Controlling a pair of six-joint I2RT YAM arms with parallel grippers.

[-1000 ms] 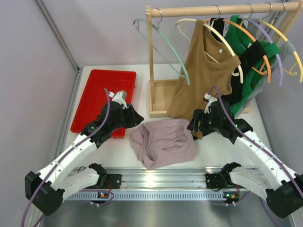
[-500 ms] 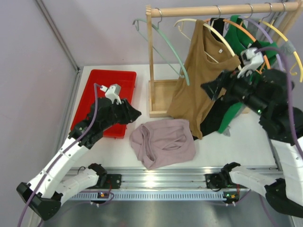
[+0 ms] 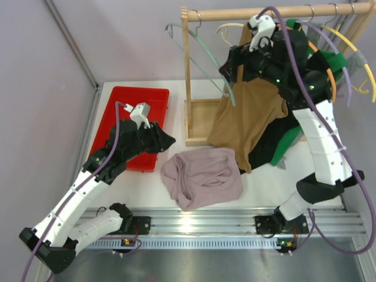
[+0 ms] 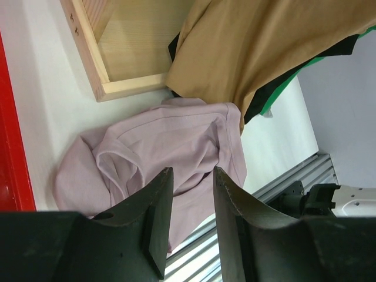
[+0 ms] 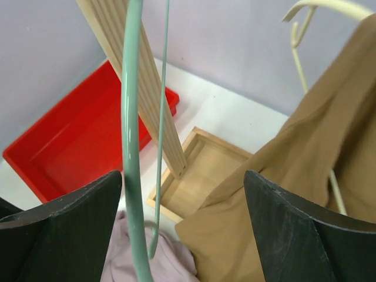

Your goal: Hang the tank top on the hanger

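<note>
A red tray sits at the worktop's left; the left gripper hovers beside it, jaws narrowly parted, empty; the mauve tank top lies crumpled mid-worktop; the mint-green hanger hangs from the wooden rail, between the right gripper's wide-spread jaws, ungripped.

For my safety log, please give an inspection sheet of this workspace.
Surface: white table; no stains seen.
Job's things: mauve tank top crumpled on the table; mint hanger bare on the rail.
Clutter: red tray; brown tank top, green garment, black garment hung.
Grippers: left pincer open above the mauve tank top; right pincer open at the mint hanger.
Cables: purple cable along each arm.
Surroundings: lilac wall, wooden rack.
</note>
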